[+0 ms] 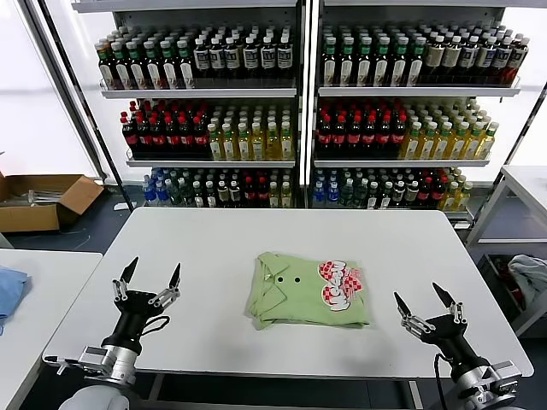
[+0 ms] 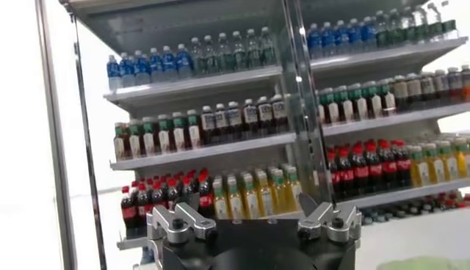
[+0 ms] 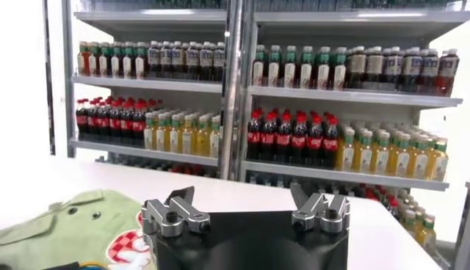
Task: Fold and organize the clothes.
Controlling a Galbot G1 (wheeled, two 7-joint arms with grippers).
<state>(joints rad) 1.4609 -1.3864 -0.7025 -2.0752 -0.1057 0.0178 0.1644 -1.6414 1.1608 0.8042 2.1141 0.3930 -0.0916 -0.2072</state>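
— Both claws hover wide open: left gripper (image 1: 152,275), right gripper (image 1: 424,297). Between them, nearer the right one, the printed shirt (image 1: 309,290) lies folded on the table (image 1: 214,248).

— Next, I'd pinch an edge low, evenly. Is the plain shirt underneath? Can't tell.

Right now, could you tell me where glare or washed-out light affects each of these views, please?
Head view: windows behind the shelves blow out white, the shirt stays evenly lit. Left wrist view: its whole side beside the shelving is overexposed. Right wrist view: mild washout at the edge.
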